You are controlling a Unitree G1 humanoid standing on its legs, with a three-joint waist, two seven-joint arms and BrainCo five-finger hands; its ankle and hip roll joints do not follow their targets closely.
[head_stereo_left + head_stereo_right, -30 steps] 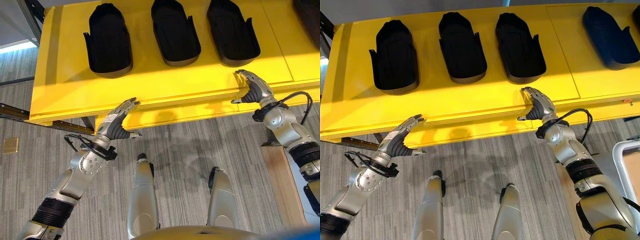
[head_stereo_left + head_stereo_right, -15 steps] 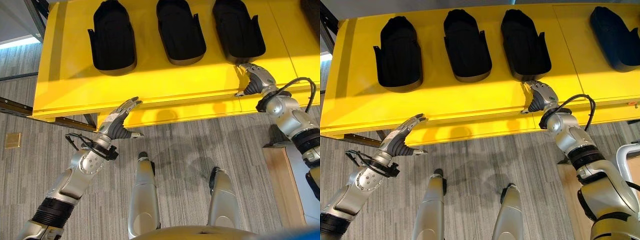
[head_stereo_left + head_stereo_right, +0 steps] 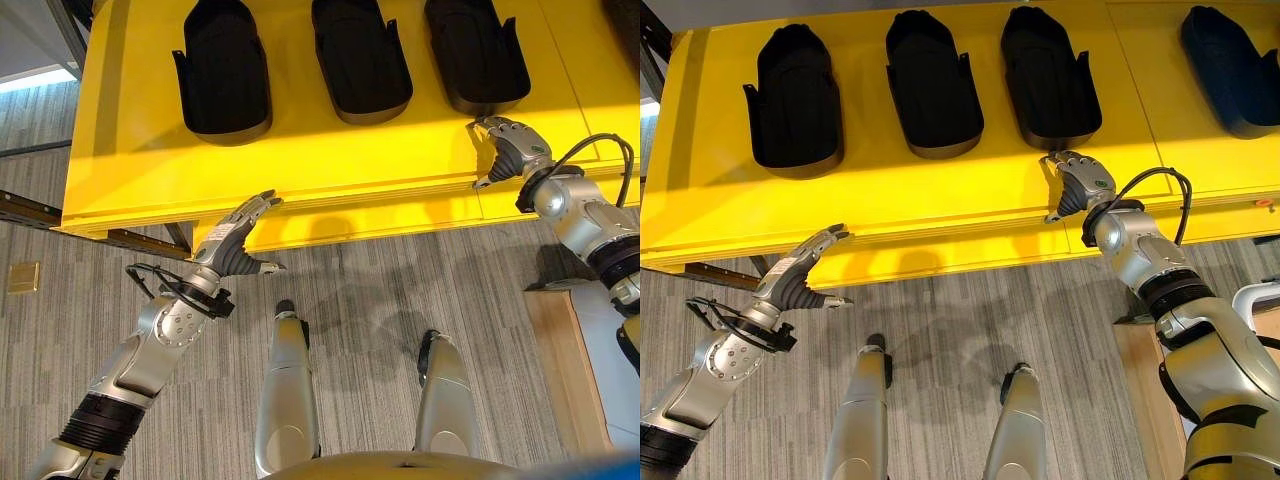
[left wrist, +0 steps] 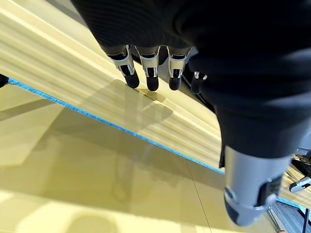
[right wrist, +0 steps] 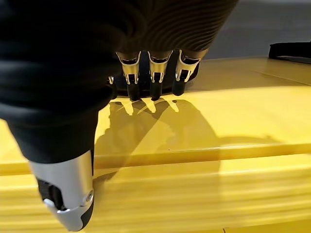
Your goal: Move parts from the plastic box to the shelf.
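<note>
— So, how many parts are up there?

— Three black parts in a row on the yellow shelf [image 3: 890,205], plus a fourth, darker blue one [image 3: 1232,70] off past the right hand's outer side. In the row: the first part [image 3: 795,100], the second part [image 3: 932,85] and the third part [image 3: 1048,75].

— What do they look like?

— Long, hollow shells, rounded at the far end, open on top, each with a small tab sticking out at the side about midway along. They stand apart from one another, all lying the same way.

— And the right hand?

— The right hand [image 3: 1077,180] is over the shelf's front strip, just short of the third part's near end, which sits straight beyond its fingertips [image 5: 153,87]. The fingers bend loosely downward, the thumb [image 5: 65,194] stands apart, and nothing is held. I cannot tell whether the tips touch the part.

— The left?

— The left hand [image 3: 236,240] hangs below the shelf's front edge, fingers straight and together, pointing up toward the edge, thumb out to the side, empty. The first part lies well beyond it, further back on the shelf.
</note>
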